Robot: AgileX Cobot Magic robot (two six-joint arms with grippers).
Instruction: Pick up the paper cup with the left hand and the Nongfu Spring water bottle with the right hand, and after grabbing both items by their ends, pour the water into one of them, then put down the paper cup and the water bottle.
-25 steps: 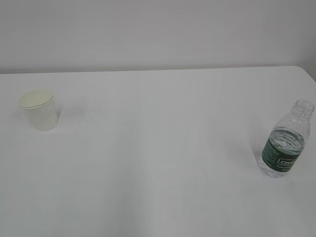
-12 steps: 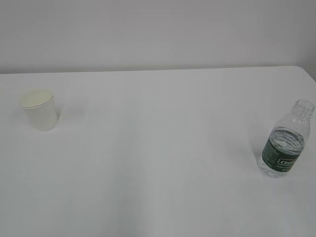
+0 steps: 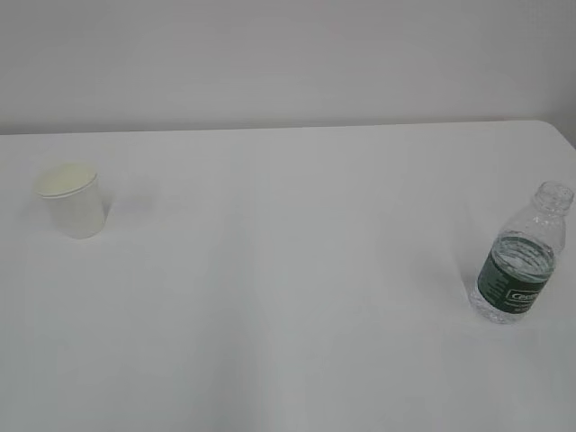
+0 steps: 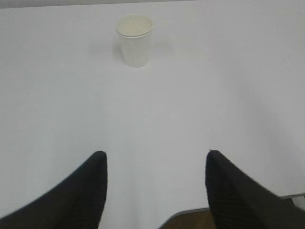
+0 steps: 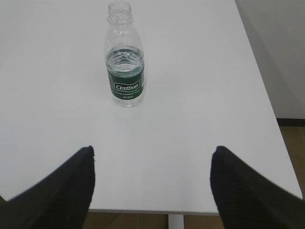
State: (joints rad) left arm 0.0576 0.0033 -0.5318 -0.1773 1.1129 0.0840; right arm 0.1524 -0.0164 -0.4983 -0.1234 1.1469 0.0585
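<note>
The paper cup (image 3: 74, 206) is standing upright at the left of the exterior view on the white table (image 3: 288, 297), and the water bottle (image 3: 522, 256) is standing upright at the far right, well apart from it. The bottle is showing a dark green label with white lettering, an uncapped neck, and clear water (image 5: 125, 61) sitting in its lower part.

In the left wrist view the left tool (image 4: 155, 186) is hanging with its two black fingers (image 4: 81, 191) spread wide and gripping nothing; the cup is sitting in the upper middle of that frame, well ahead of the fingertips.

In the right wrist view the right tool (image 5: 152, 186) is likewise gaping wide and holding nothing, with the bottle standing at the upper middle, clear of both fingers. The table edge is showing at the bottom of both wrist frames.
</note>
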